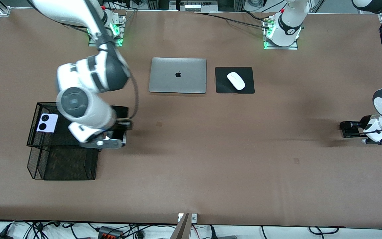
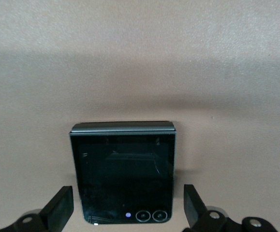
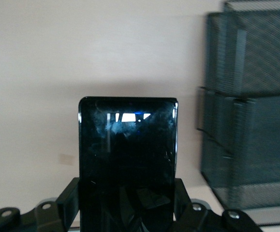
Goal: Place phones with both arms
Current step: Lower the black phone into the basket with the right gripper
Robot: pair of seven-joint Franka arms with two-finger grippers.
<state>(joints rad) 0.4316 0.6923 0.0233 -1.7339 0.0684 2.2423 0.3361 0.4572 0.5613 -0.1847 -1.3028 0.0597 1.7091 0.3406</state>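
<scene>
A lilac flip phone (image 1: 47, 122) with two black circles lies in the upper tier of a black mesh tray (image 1: 33, 139) at the right arm's end of the table. My right gripper (image 1: 121, 125) (image 3: 127, 198) hangs just beside that tray, shut on a long slim black slab phone (image 3: 127, 145) that sticks out past its fingers. At the left arm's end, my left gripper (image 1: 347, 129) (image 2: 127, 208) is low over the table and open. A small black flip phone (image 2: 124, 171) lies flat between its fingers (image 2: 60, 205), apart from both.
A closed silver laptop (image 1: 177, 75) lies mid-table toward the robots' bases. Beside it a white mouse (image 1: 236, 80) sits on a black pad (image 1: 249, 87). The mesh tray's lower tier (image 1: 68, 164) reaches toward the front camera. The table is covered in brown cloth.
</scene>
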